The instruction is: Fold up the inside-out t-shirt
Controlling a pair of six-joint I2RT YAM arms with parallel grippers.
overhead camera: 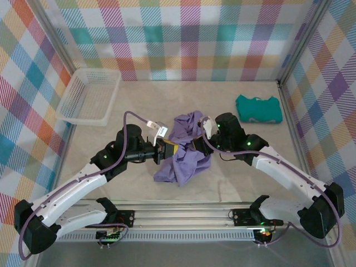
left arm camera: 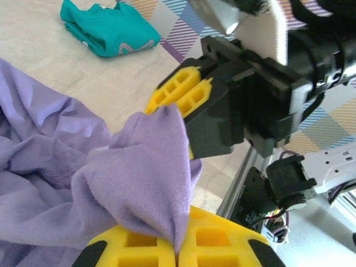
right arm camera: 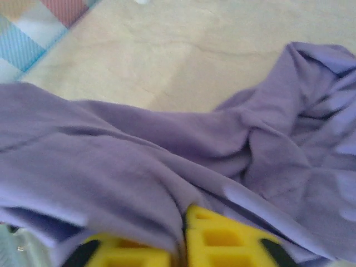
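Shirt [overhead camera: 186, 158] crumpled at table [overhead camera: 167, 100] centre | left gripper [left arm camera: 178, 251], right gripper [right arm camera: 183, 240] — both pinching it | step: grasping | next: draw apart, spread flat

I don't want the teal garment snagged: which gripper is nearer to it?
Right. In the top view, the right gripper, shut on the lavender t-shirt, sits left of and below the teal garment. The left gripper grips the same shirt slightly farther left.

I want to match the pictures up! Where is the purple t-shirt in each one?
Top external: purple t-shirt, crumpled in the middle.
Left wrist: left and bottom, pinched in the shut left tool.
Right wrist: spread across the middle.
Shared landmark: beige table.
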